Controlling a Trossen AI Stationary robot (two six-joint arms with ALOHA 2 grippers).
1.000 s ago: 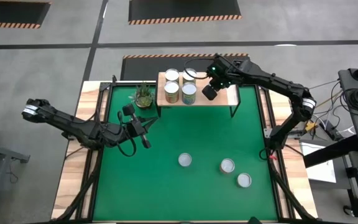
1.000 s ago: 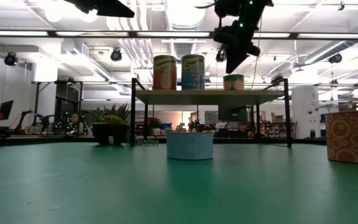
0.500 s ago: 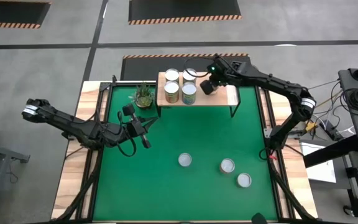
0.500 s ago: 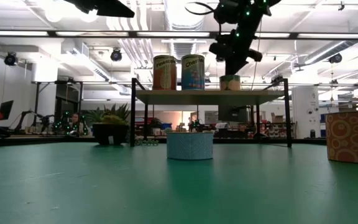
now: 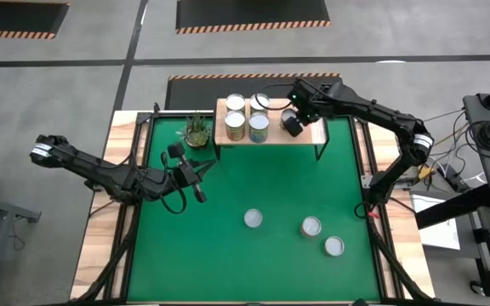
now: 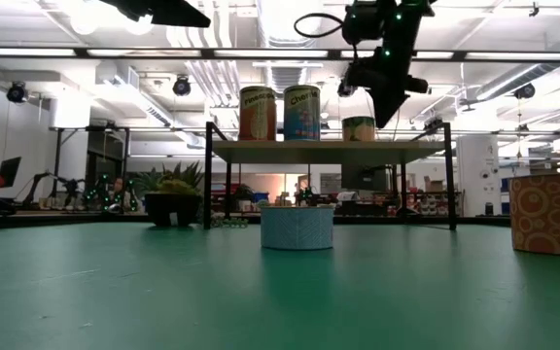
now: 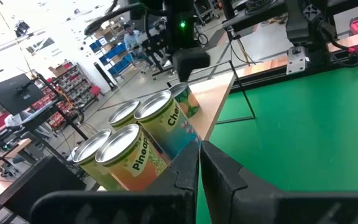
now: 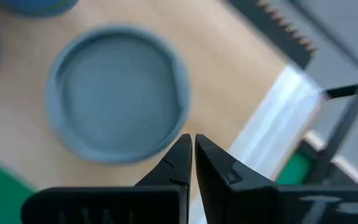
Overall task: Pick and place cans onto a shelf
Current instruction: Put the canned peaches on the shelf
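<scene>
Grey concrete floor (image 5: 75,76) surrounds the table, with black mats edged in orange-black hazard stripes (image 5: 252,28). Beyond it lies an open workshop: white ceiling ducts (image 6: 212,73), dark beams (image 6: 163,52), bright ceiling lights (image 6: 90,15), a white pillar (image 6: 474,175), and blue-bin shelving (image 7: 114,53).

High view: right gripper (image 5: 291,124) covers a short can (image 6: 359,128) on the shelf (image 5: 309,136); seen in low view. Right wrist view: can top (image 8: 118,93) blurred. Low view: patterned can (image 6: 550,214) cut off by frame edge. Left wrist view: labels only partly legible.
</scene>
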